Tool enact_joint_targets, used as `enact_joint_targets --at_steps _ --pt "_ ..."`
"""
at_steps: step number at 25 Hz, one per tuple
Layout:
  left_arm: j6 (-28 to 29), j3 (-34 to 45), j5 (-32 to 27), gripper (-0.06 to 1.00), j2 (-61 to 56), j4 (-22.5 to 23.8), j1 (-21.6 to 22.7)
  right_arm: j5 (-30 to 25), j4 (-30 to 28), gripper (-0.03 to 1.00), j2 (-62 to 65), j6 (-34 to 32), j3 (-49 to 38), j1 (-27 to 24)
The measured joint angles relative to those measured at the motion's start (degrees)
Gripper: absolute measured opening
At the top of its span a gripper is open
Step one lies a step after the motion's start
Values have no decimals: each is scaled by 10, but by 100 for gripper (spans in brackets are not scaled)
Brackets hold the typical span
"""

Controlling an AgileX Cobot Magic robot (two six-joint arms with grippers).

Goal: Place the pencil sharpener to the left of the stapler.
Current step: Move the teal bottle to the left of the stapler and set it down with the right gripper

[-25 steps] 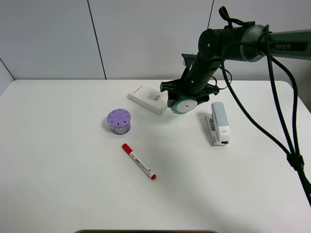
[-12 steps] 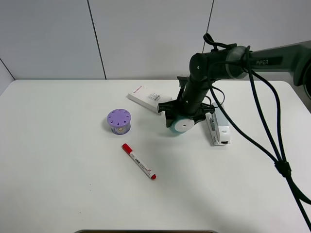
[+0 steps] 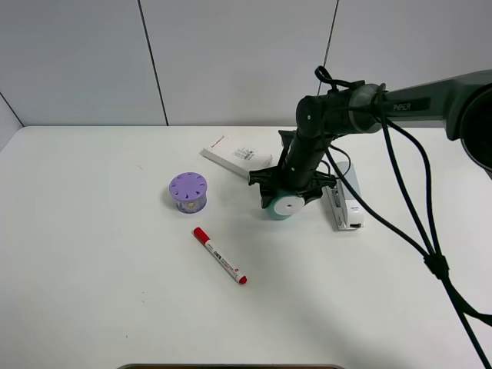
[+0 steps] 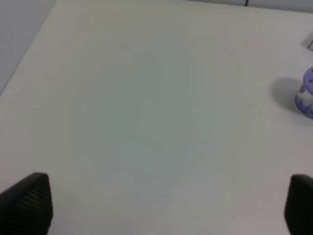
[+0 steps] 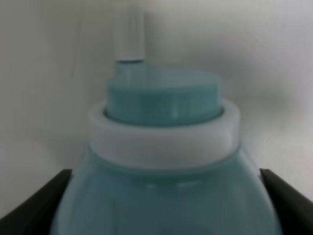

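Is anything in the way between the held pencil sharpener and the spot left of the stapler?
Nothing visible. The right gripper holds the pencil sharpener just left of the stapler. The white box lies behind it and the purple container farther left, neither beneath it.

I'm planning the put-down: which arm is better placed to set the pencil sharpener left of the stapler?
Right. Its jaws grip the pencil sharpener just left of the stapler; the left jaws are open, empty, facing bare table.
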State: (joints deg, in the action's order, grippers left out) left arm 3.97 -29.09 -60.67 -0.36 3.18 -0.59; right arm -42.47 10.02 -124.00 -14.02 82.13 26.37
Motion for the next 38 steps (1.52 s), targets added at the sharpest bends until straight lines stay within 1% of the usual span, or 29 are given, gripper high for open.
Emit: enact_joint_targets --at_steps 5,38 --pt "0 0 0 95 0 0 0 6 1 68 -2 -2 0 0" --pt "0 0 0 95 0 0 0 7 -1 68 -2 -3 0 0"
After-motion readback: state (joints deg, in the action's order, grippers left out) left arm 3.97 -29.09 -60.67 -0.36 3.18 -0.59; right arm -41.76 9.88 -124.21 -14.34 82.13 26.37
